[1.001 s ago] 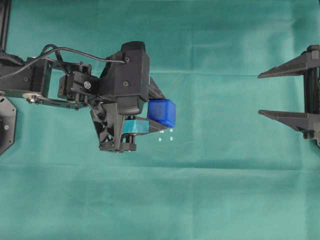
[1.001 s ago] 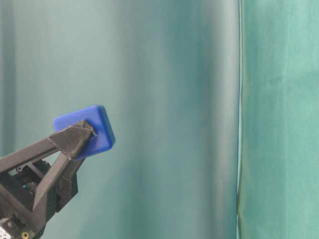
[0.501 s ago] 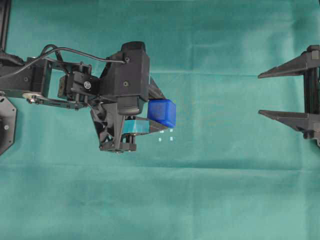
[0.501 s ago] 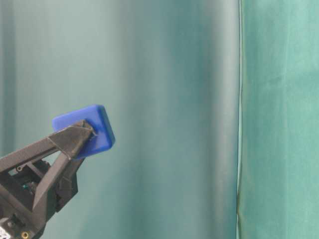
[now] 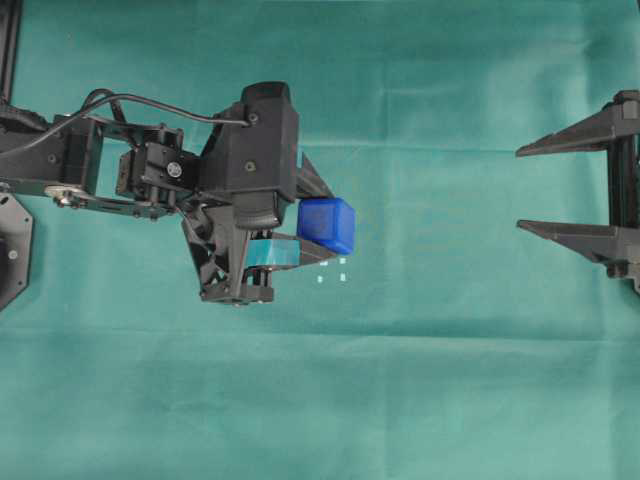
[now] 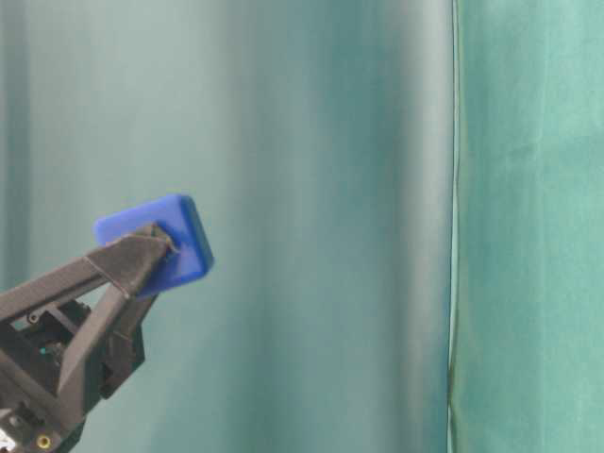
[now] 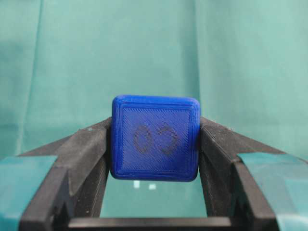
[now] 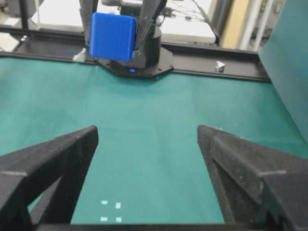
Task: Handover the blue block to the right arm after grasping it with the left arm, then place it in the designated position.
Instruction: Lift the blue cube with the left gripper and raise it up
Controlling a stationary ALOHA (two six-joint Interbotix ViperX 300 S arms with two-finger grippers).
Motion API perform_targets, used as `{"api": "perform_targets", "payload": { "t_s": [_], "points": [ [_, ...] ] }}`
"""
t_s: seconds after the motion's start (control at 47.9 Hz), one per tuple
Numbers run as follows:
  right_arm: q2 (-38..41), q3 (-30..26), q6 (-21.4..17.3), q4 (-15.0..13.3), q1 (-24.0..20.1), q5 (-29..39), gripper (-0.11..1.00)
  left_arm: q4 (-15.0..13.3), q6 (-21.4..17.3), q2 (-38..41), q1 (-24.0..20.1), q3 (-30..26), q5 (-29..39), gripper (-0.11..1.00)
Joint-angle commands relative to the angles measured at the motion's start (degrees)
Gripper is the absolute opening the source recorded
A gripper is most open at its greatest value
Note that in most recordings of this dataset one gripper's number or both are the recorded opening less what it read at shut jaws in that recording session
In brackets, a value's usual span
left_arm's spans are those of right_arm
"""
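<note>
The left arm (image 5: 150,175) holds the blue block (image 5: 325,224) clamped between its teal-taped fingers (image 7: 72,163), lifted off the green cloth (image 5: 420,380). The block hangs just above and left of the four white marks (image 5: 333,270) in the overhead view. The right arm's fingers (image 5: 560,142) stand wide apart with nothing between them, well away at the right edge, pointing toward the block.

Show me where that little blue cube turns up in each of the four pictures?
Overhead: blue block left of centre, above the white marks.
Table-level: lower left, pinched at a finger's tip.
Left wrist: dead centre, between two fingers.
Right wrist: top left.
Shared landmark: the left gripper holding it.
</note>
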State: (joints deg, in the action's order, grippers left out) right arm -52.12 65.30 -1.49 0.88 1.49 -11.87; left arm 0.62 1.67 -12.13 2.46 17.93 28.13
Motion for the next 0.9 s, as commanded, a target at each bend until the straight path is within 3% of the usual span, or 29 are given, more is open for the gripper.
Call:
{"api": "perform_targets", "payload": {
  "t_s": [0.0, 0.563, 0.876],
  "points": [
    [0.4, -1.5, 0.1, -0.1, 0.2, -0.4, 0.94, 0.2, -0.1, -2.5, 0.1, 0.2, -2.5, 0.47],
    [0.4, -1.6, 0.1, -0.5, 0.1, -0.5, 0.95, 0.0, -0.2, -10.4, 0.1, 12.0, -26.8, 0.47],
    [0.4, -1.6, 0.1, -0.5, 0.1, -0.7, 0.95, -0.1, -0.2, -11.6, 0.1, 14.7, -30.2, 0.47]
  ]
}}
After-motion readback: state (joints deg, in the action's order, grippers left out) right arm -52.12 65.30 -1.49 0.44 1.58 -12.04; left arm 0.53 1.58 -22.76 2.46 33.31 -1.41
